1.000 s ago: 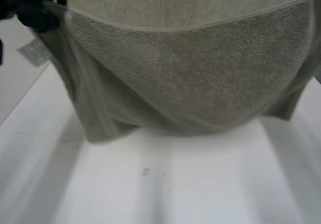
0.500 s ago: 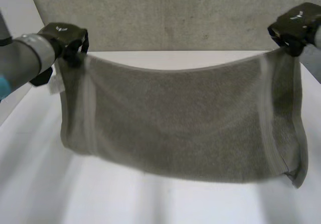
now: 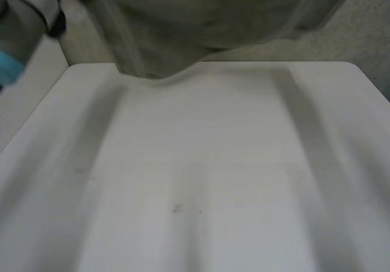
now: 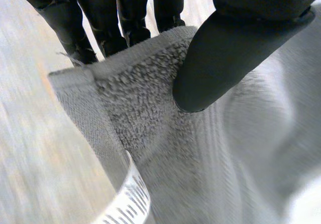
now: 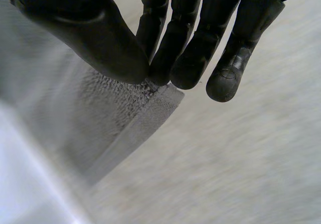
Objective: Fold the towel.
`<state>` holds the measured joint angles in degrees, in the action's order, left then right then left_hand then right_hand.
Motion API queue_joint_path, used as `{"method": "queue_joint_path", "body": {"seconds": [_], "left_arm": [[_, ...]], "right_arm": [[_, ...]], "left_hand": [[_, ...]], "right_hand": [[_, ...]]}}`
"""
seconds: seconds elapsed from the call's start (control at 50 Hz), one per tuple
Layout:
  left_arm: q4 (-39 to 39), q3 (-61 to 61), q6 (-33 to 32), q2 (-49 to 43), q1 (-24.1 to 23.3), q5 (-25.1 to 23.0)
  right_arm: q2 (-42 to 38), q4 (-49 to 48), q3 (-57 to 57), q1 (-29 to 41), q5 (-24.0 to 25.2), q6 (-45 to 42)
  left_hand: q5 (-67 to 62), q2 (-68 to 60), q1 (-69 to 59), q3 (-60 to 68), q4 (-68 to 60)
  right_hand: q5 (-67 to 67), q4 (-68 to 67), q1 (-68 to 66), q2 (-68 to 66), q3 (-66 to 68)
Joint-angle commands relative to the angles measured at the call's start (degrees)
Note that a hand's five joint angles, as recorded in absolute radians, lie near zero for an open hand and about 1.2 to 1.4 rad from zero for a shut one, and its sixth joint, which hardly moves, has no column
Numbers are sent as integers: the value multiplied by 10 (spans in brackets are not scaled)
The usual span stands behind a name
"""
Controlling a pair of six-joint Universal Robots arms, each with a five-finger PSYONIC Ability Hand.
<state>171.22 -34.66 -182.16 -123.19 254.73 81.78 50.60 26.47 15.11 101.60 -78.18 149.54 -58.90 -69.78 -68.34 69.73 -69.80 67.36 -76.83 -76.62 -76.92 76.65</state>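
The grey towel [image 3: 201, 22] hangs in the air above the far edge of the white table [image 3: 207, 174], held up between both arms. My left hand [image 4: 235, 53] pinches one top corner of the towel [image 4: 150, 98] between thumb and fingers, with a white label [image 4: 128, 204] dangling just below the corner. My right hand [image 5: 100, 38] pinches the other top corner of the towel [image 5: 125, 118] between its thumb and fingers [image 5: 190, 58]. The left arm [image 3: 21, 22] reaches up at the left side of the head view.
A small dark speck [image 3: 177, 208] marks the table near its middle. A grey wall [image 3: 359, 34] rises behind the table's far edge. A white wall lies beyond the table's left edge [image 3: 30, 107].
The towel has swung away, from hanging spread over the table to bunched beyond its far edge. Both hands keep their pinch on the corners.
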Motion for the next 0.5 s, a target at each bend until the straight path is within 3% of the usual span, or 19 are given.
{"method": "queue_joint_path", "body": {"seconds": [0.02,0.1,0.2,0.28,0.5], "left_arm": [[-5,-215,-22,-3,2,0],[30,-289,-55,-7,2,-1],[111,-407,-140,-15,2,-2],[127,-444,-162,-13,2,-2],[125,-545,-169,83,10,-3]], "right_arm": [[2,10,210,0,36,-75],[-4,-12,286,0,38,-96],[-20,-124,425,-1,34,-109],[-16,-164,476,-4,31,-109],[131,-180,629,-55,43,-124]], "left_hand": [[-111,-102,-117,103,-102],[-111,-102,-117,103,-102],[-111,-102,-117,103,-102],[-111,-102,-117,103,-102],[-111,-102,-117,103,-102]], "right_hand": [[26,-32,-34,-31,33],[26,-32,-34,-31,33],[26,-32,-34,-31,33],[26,-32,-34,-31,33],[26,-32,-34,-31,33]]}}
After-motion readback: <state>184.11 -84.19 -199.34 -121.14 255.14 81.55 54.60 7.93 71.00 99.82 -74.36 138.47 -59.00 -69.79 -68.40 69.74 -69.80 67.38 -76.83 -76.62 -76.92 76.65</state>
